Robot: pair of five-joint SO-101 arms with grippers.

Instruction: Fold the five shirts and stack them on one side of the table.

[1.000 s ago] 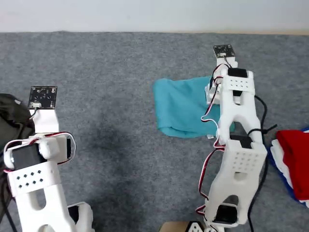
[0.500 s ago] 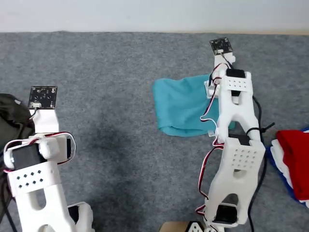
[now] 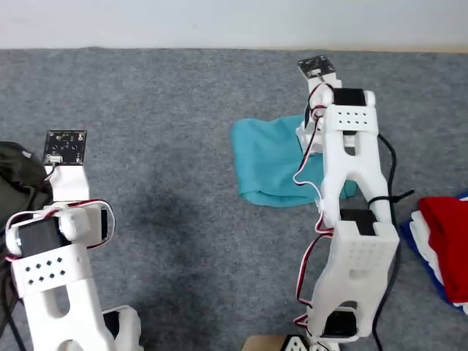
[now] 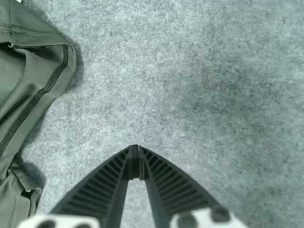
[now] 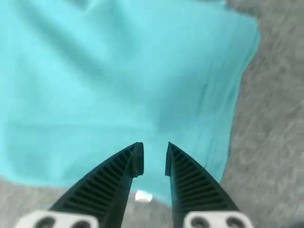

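Two shirts lie well apart in the high view: teal shirt [image 3: 267, 164] and olive shirt [image 3: 14, 172]. Left wrist view: left pincer [image 4: 138, 149] closed and empty, olive shirt beside it. Right wrist view: right pincer [image 5: 152, 159] slightly apart over teal shirt; better to pinch an edge than mid-cloth.

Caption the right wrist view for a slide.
Right gripper, jaws slightly apart, hovers above the teal shirt lying on the grey table.

Teal shirt [image 3: 267, 164] lying folded flat, mid-table toward rt side — olive shirt [image 3: 14, 175] sitting bunched at left edge; red/white/blue stack [image 3: 442, 245] resting folded at rt edge.
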